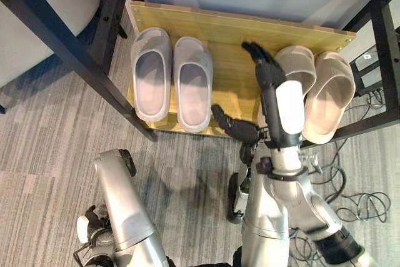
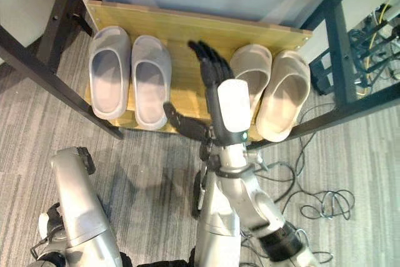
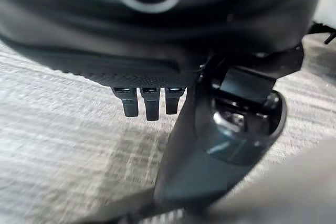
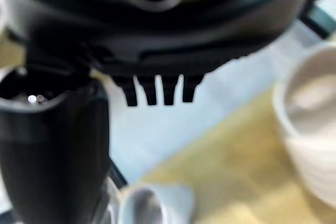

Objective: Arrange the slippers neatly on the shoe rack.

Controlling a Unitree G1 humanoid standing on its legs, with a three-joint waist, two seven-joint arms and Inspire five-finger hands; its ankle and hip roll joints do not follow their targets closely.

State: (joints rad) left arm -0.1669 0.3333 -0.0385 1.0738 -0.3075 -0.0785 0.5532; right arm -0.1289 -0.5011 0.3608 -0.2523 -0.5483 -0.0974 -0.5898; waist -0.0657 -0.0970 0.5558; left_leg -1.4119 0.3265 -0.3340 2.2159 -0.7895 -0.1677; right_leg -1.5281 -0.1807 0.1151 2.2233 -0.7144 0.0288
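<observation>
Floor: a grey striped carpet floor [image 1: 56, 136] is seen under the rack and below both arms.

Shoe rack: a tall shoe rack with light wooden shelves [image 2: 181, 35] and black metal frame bars [image 1: 69, 48] is seen ahead of the right hand; all four slippers lie on its lowest shelf.

Grey pair: two pale grey rounded foam slippers are set side by side to the left of the right hand, toes toward the back of the rack and heels at its front edge. The outer grey slipper [image 1: 152, 73] is touching or just beside the inner grey slipper [image 1: 192, 82]; the inner one is apart from the right hand, with bare wood between.

Beige pair: two beige rounded foam slippers are set side by side to the right of the right hand. The inner beige slipper [image 2: 253, 76] is partly hidden behind the hand and wrist; the outer beige slipper [image 2: 284, 95] lies just beside it, its heel over the front edge of the shelf.

Right hand: the dark right hand [image 2: 209, 67] is held over the shelf between the two pairs, fingers straight and spread, thumb [image 2: 181, 123] stretched out to the side; nothing is held.

Left hand: the dark left hand [image 3: 157, 66] is seen over the carpet, well short of the rack; its fingers [image 3: 151, 106] are straight and nothing is gripped.
</observation>
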